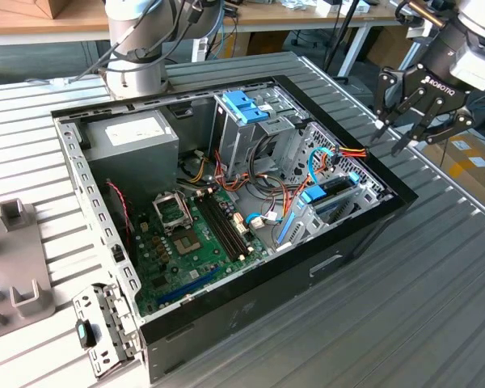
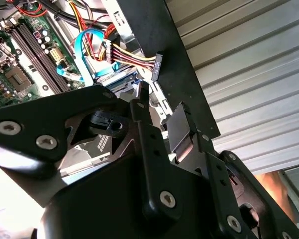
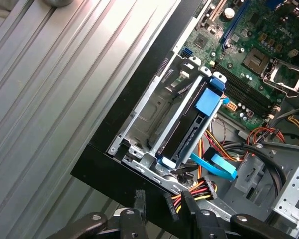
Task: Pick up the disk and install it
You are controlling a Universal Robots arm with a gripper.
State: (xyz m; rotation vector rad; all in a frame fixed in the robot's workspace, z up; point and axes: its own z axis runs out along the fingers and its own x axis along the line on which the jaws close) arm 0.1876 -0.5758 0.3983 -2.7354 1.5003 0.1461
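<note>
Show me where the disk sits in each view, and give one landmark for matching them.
Exterior view: the disk sits in the metal bay at the case's edge, toward the exterior view's right.
First wrist view: the disk lies in that bay, with its blue carrier around it.
Second wrist view: probably the blue edge beside the cable bundle, mostly hidden.
Shared landmark: the red-yellow-black cable bundle.

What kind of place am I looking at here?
Probably a robotics lab or workshop: an opened computer case lies on a ribbed metal table, a robot gripper hangs beside it, and workbenches stand behind.
</note>
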